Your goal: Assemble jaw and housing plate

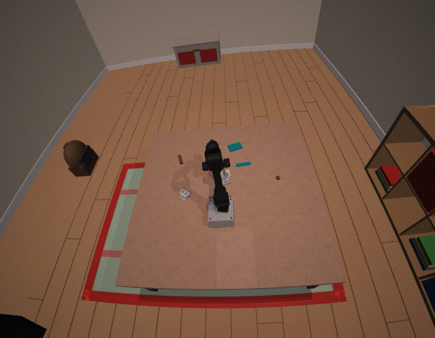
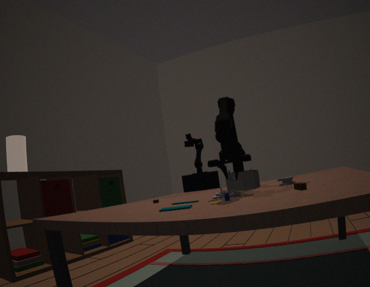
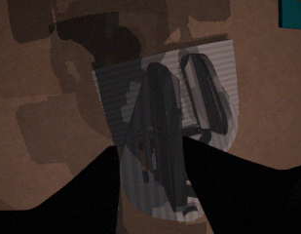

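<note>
No readable text, labels, brands, numbers or signs on anything I can see around me, in the top, exterior or wrist view; book spines too small to tell.

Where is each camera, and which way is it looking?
Top: high above, behind the base, tilted down over the table; whole arm shows.
Exterior: low by the table's far side, looking back across at the arm's front; arm and gripper show.
Wrist: on the arm, facing down at the grey ribbed plate; two black fingers show.
Top and exterior share both teal pieces.
</note>
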Motion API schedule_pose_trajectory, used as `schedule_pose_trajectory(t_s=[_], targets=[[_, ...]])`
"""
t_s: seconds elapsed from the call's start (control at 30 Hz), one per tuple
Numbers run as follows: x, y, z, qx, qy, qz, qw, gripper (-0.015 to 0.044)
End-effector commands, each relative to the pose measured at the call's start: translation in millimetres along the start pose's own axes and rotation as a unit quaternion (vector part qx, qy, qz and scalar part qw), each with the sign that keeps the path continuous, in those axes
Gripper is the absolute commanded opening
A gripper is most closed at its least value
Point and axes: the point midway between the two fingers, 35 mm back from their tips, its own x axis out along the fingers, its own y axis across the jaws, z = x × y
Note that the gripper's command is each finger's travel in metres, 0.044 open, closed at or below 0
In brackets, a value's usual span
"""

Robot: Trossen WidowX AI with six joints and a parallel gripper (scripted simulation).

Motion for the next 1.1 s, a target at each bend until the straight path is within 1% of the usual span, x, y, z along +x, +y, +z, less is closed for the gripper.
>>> schedule_pose_trajectory(t_s=[0.0,0.53,1.07], targets=[[9,1,-4,0.003,0.006,0.002,1.000,0.0134],[34,1,-5,0.003,0.006,0.002,1.000,0.0134],[35,1,-5,0.003,0.006,0.002,1.000,0.0134]])
